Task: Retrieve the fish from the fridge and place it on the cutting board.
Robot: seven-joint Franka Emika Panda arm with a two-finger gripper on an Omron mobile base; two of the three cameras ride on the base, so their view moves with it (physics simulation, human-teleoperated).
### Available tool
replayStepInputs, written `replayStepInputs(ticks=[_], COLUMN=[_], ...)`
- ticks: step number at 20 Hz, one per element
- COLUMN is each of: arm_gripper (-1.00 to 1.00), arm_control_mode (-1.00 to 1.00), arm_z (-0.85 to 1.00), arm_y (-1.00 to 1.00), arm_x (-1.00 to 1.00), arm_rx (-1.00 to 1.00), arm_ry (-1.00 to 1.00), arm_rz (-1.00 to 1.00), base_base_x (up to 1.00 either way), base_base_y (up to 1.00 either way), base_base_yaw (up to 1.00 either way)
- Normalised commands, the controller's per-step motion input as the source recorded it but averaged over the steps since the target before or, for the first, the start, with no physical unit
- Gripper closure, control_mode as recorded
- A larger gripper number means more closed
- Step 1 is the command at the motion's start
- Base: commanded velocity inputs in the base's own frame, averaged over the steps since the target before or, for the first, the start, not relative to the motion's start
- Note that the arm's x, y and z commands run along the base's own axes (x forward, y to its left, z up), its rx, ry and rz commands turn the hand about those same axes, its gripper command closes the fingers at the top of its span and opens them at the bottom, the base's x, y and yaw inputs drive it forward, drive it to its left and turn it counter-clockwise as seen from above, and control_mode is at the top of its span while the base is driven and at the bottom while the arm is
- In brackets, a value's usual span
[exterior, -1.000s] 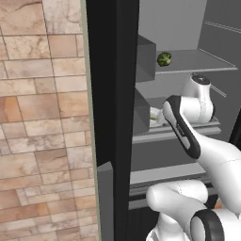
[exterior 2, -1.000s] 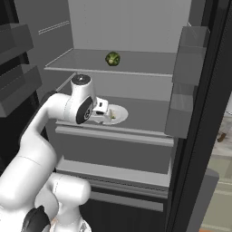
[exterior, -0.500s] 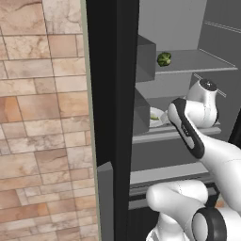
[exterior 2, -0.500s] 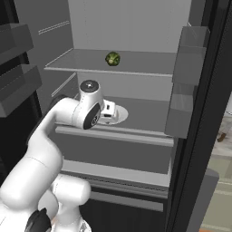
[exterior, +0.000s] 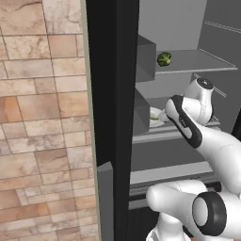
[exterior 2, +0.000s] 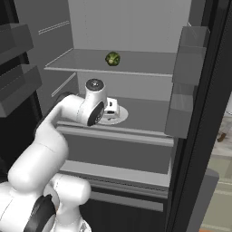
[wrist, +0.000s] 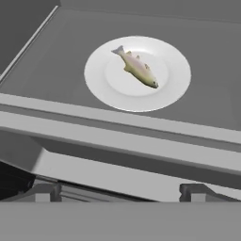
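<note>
The fish (wrist: 137, 68), slender and pale tan and yellow-green with a grey-blue tail, lies on a white plate (wrist: 106, 92) on the middle shelf of the fridge (exterior: 113, 70). In the hand view my gripper (wrist: 120, 192) is open, its two dark fingertips (wrist: 44, 193) set wide apart at the shelf's front edge, short of the plate, with nothing between them. In the right base view the hand (exterior 2: 111, 108) hangs just in front of the plate (exterior 2: 121, 117). The cutting board is out of view.
A round dark green ball (exterior 2: 113, 58) sits on the upper shelf (exterior 2: 145, 63). The black fridge door stands open on the left, and grey door bins (exterior 2: 188, 50) jut out on the right. A grey drawer front (exterior 2: 127, 152) lies below the plate's shelf.
The arm has reached a little deeper into the fridge, bringing the hand closer to the plate. The gripper stays open.
</note>
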Motion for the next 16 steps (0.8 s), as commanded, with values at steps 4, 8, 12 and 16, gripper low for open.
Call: replayStepInputs(ticks=[4, 8, 12, 16], arm_gripper=[-1.00, -1.00, -1.00, -1.00], arm_control_mode=[-1.00, -1.00, -1.00, -1.00], arm_z=[-0.08, -0.23, -0.31, -0.21], arm_y=[0.00, 0.00, 0.00, 0.00], arm_x=[0.23, 0.22, 0.25, 0.31], arm_rx=[0.00, -0.04, -0.05, -0.05], arm_ry=[0.00, 0.00, 0.00, 0.00], arm_rz=[0.07, 0.05, 0.03, 0.01], base_base_x=[0.00, 0.00, 0.00, 0.00], base_base_y=[0.00, 0.00, 0.00, 0.00], base_base_yaw=[0.00, 0.00, 0.00, 0.00])
